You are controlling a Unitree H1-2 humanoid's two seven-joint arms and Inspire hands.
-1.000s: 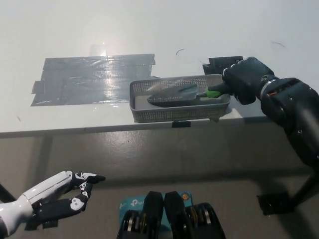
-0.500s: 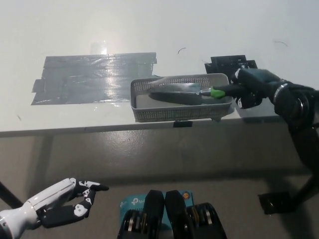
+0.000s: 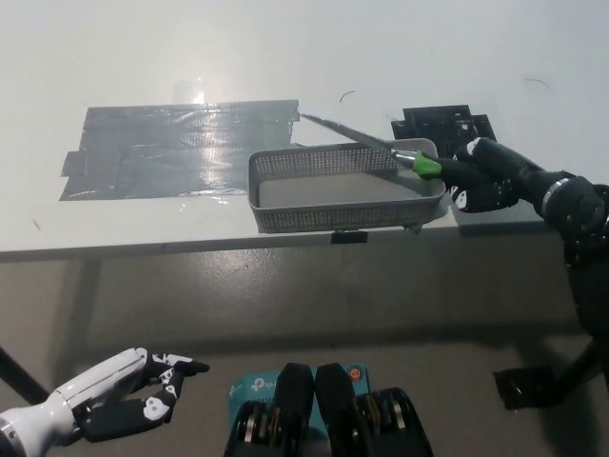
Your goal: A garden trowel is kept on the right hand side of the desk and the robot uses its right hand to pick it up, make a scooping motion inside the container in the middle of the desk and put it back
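A garden trowel [image 3: 354, 136] with a grey blade and a green and black handle is lifted over the far rim of the grey mesh container [image 3: 333, 217], its blade edge-on and its tip pointing up and left. My black right hand [image 3: 487, 177] is shut on the handle just right of the container. The container stands near the desk's front edge, in the middle, with nothing visible inside. Low at the bottom left, below the desk, my white left hand [image 3: 124, 394] rests open.
A wide patch of grey tape [image 3: 171, 150] lies on the white desk left of the container. A black marked patch [image 3: 438, 122] sits behind my right hand. The desk's front edge [image 3: 190, 246] runs just below the container.
The trowel has risen out of the container and turned edge-on, its tip now above the far rim. My right hand has moved slightly right and rolled. The left hand has sunk a little lower.
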